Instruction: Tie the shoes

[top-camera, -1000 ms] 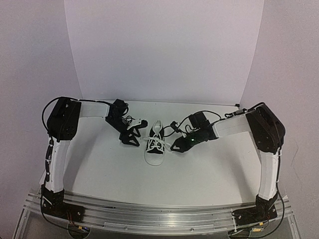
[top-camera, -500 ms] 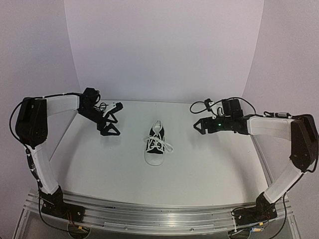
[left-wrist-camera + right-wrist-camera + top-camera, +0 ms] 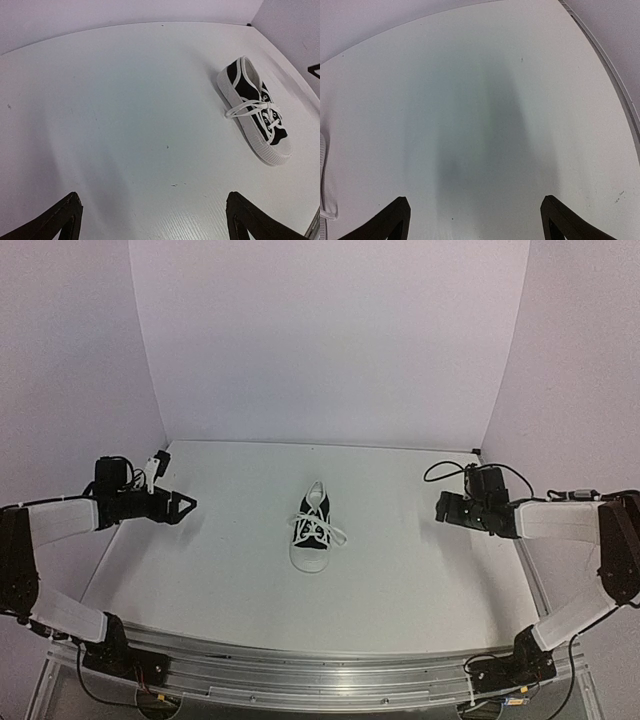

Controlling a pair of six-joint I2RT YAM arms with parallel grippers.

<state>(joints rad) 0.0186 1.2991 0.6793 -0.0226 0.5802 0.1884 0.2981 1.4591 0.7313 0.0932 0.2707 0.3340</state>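
Black canvas low-top sneaker (image 3: 312, 530) with white rubber toe cap, white sole and white laces (image 3: 252, 106), standing upright on the white tabletop (image 3: 400, 570) between the two arms, toe toward their bases. Left gripper (image 3: 183, 510): fingers spread wide, holding nothing, above the table; the sneaker lies well apart from it, ahead and to its right in the left wrist view. Right gripper (image 3: 441, 508): fingers likewise spread and empty, pointing past the sneaker, of which only a sliver of white sole shows at the left edge of the right wrist view. Laces cross over the tongue, with loops and ends draped on both sides of the upper; whether the knot is tight cannot be told. Pale flat backdrop (image 3: 330, 340) behind the table.
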